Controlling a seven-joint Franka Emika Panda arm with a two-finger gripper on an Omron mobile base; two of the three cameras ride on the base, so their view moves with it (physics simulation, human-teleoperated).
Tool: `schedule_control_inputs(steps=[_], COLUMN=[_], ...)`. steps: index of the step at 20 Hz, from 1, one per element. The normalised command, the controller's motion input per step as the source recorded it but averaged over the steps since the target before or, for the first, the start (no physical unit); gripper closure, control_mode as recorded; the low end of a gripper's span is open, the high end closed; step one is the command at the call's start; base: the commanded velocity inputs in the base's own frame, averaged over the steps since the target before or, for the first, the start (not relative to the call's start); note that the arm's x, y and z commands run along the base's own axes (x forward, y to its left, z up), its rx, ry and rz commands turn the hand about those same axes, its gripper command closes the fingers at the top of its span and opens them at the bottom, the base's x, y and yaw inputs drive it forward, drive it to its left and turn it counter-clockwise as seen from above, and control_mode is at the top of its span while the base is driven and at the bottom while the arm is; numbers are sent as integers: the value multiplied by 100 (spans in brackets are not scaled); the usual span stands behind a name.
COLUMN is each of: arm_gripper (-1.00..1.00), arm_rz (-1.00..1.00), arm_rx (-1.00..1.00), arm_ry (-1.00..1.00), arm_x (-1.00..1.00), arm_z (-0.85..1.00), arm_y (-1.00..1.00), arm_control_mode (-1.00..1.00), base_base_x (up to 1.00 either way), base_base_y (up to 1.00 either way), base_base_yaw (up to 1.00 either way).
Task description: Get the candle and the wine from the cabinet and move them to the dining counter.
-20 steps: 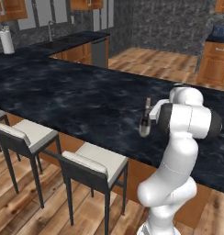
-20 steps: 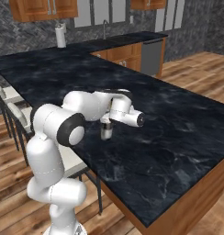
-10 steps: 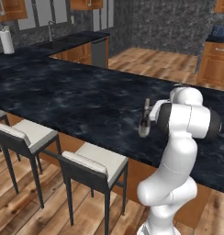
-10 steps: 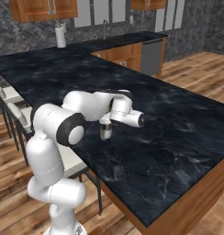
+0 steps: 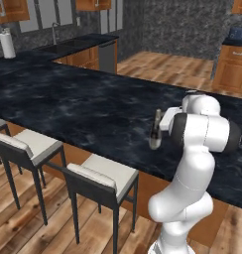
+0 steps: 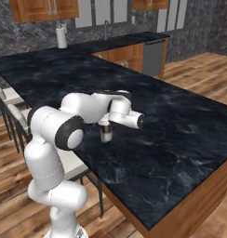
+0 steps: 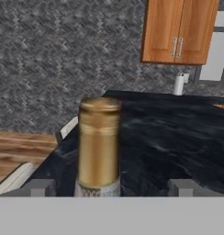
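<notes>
The wine (image 7: 99,147) stands upright on the dining counter (image 5: 83,104), delivered. Gripper (image 7: 109,187) jaws stand open on either side of its neck, released. No candle on the counter; judged outstanding.

We see three stools (image 5: 100,176) with cream seats on the wooden floor (image 5: 167,64). A white paper towel roll (image 6: 61,36) stands on the far worktop.

Wine (image 7: 99,147) upright on dining counter (image 6: 180,125), stools (image 5: 100,173) alongside.
</notes>
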Motion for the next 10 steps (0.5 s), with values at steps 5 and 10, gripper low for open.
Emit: schedule_control_inputs(steps=[5,10], arm_gripper=[-100,-100], arm_rz=[0,1], arm_rx=[0,1], arm_ry=[0,0], arm_x=[-3,-19], arm_z=[31,34], arm_y=[0,-2], arm_control_mode=[-100,-100], base_base_x=[0,0], base_base_y=[0,0], base_base_yaw=[0,0])
